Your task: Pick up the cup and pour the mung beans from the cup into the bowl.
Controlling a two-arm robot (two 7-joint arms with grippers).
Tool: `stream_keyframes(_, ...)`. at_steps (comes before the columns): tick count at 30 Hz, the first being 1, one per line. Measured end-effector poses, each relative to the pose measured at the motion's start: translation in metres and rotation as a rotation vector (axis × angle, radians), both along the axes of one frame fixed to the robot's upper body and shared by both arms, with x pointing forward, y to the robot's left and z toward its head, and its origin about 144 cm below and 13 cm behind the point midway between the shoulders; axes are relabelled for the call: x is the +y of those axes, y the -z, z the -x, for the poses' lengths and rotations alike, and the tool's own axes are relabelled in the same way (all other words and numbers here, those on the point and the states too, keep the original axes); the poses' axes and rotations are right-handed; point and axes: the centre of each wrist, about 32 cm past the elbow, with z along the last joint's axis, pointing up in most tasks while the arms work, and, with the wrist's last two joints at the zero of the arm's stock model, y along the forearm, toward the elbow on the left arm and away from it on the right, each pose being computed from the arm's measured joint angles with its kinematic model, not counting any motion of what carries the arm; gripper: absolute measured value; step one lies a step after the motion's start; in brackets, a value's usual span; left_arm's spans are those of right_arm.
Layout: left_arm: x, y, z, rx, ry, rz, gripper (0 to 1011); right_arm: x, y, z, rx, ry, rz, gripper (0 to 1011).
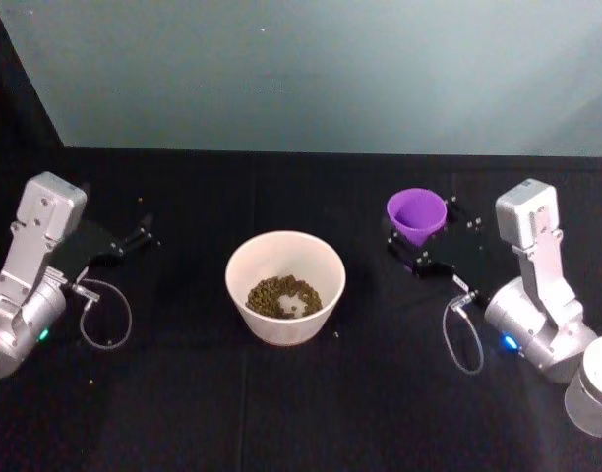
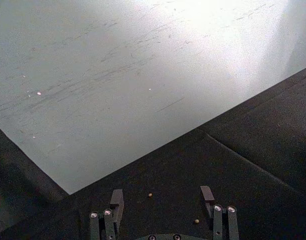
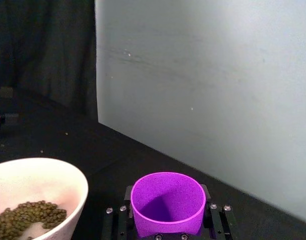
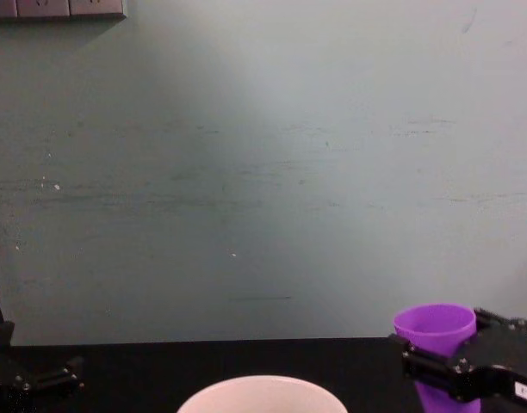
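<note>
Bowl: The white bowl (image 1: 285,285) stands at the centre of the black table (image 1: 183,413), nearest the robot, with a heap of mung beans (image 1: 283,296) lying in its bottom; the right wrist view shows the beans against its inner wall.
Right gripper: The right gripper (image 1: 419,243) sits to the right of the bowl, its black fingers clasped on either side of the cup.
Cup: The purple cup (image 1: 416,215) is held upright, mouth up, beside the bowl and apart from it; what can be seen of its inside is bare.
Left gripper: The left gripper (image 1: 142,233) rests low over the table at the left, well apart from the bowl, its fingers (image 2: 116,201) spread with nothing between them.
Stray beans: A few beans (image 2: 150,195) lie on the cloth by the left gripper.
Wall: A pale grey-green wall (image 4: 263,172) rises behind the table.
Writing: No brand or label can be read.
</note>
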Motion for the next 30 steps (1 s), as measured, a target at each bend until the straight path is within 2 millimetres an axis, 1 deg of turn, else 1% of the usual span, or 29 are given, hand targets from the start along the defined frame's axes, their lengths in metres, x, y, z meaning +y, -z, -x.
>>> stream_keyframes(4, 0.000, 0.000, 0.000, 0.000, 0.000, 0.000, 1000, 0.000, 0.006, 0.003, 0.041, 0.015, -0.040, 746)
stream_keyframes(22, 0.000, 0.000, 0.000, 0.000, 0.000, 0.000, 1000, 0.001, 0.005, 0.003, 0.052, 0.017, -0.045, 746)
stream_keyframes(25, 0.000, 0.000, 0.000, 0.000, 0.000, 0.000, 1000, -0.001, 0.004, 0.002, 0.022, -0.001, -0.041, 746)
stream_keyframes(30, 0.000, 0.000, 0.000, 0.000, 0.000, 0.000, 1000, -0.010, 0.007, -0.001, -0.031, -0.071, -0.032, 746)
